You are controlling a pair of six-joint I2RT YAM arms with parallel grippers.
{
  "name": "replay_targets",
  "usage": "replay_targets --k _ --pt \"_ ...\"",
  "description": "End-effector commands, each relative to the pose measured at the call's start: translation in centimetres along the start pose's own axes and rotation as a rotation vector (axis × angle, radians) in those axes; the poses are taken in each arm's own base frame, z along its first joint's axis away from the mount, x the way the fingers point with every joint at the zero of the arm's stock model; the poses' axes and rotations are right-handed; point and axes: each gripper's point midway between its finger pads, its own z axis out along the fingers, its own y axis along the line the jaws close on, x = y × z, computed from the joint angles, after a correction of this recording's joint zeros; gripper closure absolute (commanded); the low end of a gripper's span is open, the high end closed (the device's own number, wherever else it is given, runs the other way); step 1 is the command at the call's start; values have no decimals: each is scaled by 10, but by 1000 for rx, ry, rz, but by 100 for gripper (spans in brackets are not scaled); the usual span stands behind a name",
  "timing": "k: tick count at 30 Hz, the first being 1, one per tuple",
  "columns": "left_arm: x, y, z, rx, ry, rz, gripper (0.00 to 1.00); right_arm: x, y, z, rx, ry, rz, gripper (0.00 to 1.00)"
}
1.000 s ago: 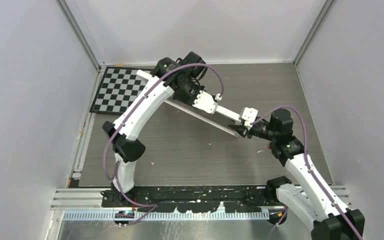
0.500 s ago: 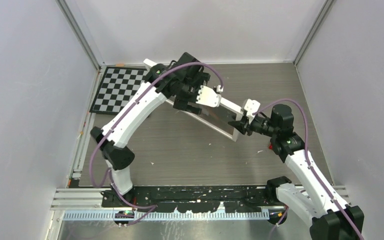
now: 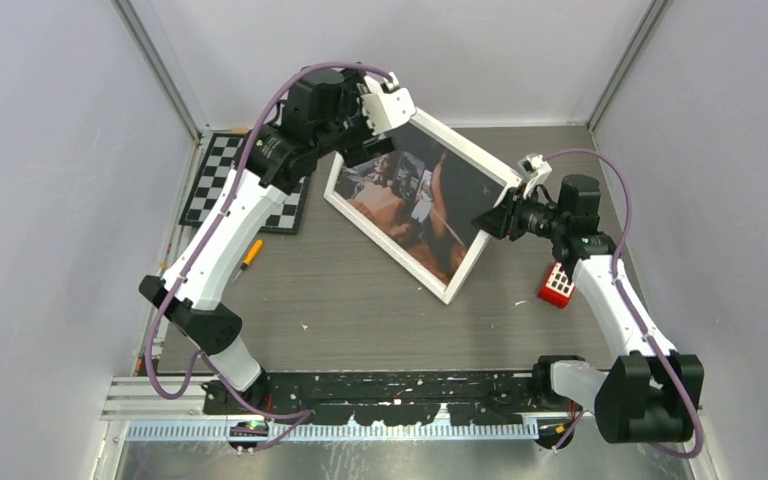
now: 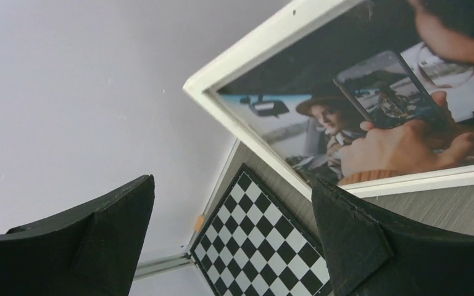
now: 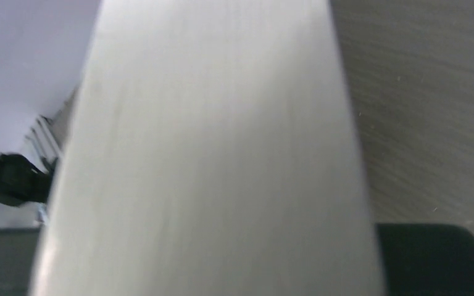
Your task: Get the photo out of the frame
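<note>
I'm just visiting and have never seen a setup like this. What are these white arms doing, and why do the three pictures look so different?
These are two robot arms bolted at the near edge of a table, each ending in a two-finger claw. The wide picture comes from a camera above and behind them. The other two come from small cameras on the wrists, so they look along each claw's own fingers.

The right claw is shut on the frame, a white-bordered picture frame, gripping its right edge; its wrist camera sees mostly that pale edge up close. The photo, people in a car, is not yet out of it. The left claw is open and holds nothing.

On the table also lie a checkerboard, an orange pen-like thing and a red block.
</note>
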Motion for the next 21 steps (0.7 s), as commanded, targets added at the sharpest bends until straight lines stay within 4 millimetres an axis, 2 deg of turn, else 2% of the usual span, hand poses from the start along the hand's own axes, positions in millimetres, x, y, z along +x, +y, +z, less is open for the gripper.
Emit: replay_targets --k 1,6,11,15,21 --pt "-5 10 -1 -58 -25 -91 0 -37 -7 -2 -2 -89 232 99" --pt "12 9 4 -63 19 -127 0 -23 -36 6 17 -91 436 99" --pt "42 13 9 -66 94 -225 0 5 -67 10 43 -53 592 99" --pt "70 16 12 -67 160 -337 0 34 -93 13 94 -3 717 99" --pt "109 3 24 -22 246 -466 2 81 -129 15 167 83 901 99"
